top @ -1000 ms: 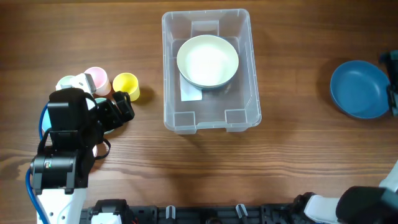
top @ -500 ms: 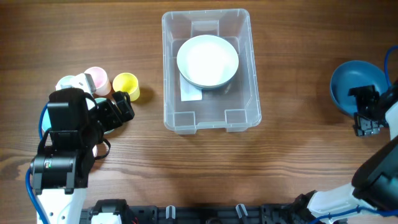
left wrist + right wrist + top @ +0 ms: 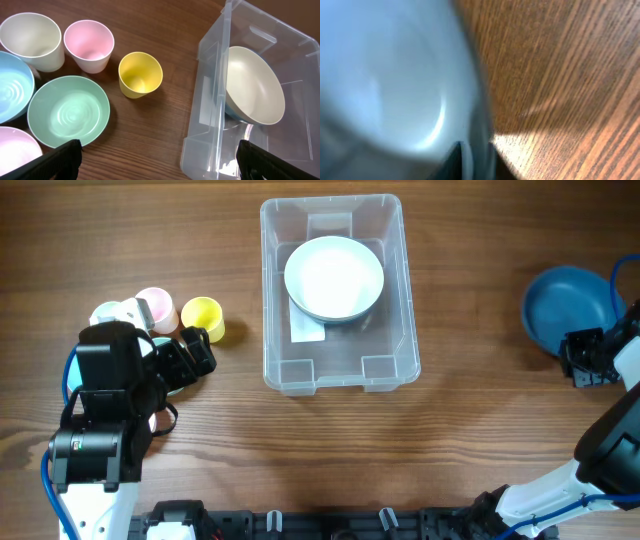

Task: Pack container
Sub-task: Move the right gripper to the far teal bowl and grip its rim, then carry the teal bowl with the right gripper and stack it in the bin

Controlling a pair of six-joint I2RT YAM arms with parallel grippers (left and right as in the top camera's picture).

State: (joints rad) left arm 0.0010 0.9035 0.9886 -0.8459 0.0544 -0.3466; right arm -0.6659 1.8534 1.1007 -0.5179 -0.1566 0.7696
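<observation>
The clear rectangular container (image 3: 273, 300) stands at the table's middle, with a cream bowl (image 3: 333, 277) inside it. In the left wrist view the container (image 3: 210, 125) is on the right, and the cream bowl (image 3: 255, 85) leans in it. At the far right my right gripper (image 3: 585, 360) is shut on the near rim of a blue bowl (image 3: 562, 308). The right wrist view shows that blue bowl (image 3: 385, 75) up close, its rim pinched in my right gripper (image 3: 477, 155). My left gripper (image 3: 195, 350) hangs open over the wood, with nothing between the jaws of the left gripper (image 3: 160, 167).
Left of the container stand a yellow cup (image 3: 140, 75), a pink cup (image 3: 90, 45) and a cream cup (image 3: 32, 40). A green bowl (image 3: 67, 110), a light blue bowl (image 3: 10, 85) and a pink bowl (image 3: 15, 150) lie under my left arm.
My right arm has come in from the right edge and its gripper has shut on the blue bowl's rim. The bowl has shifted slightly left. The left arm has not moved.
</observation>
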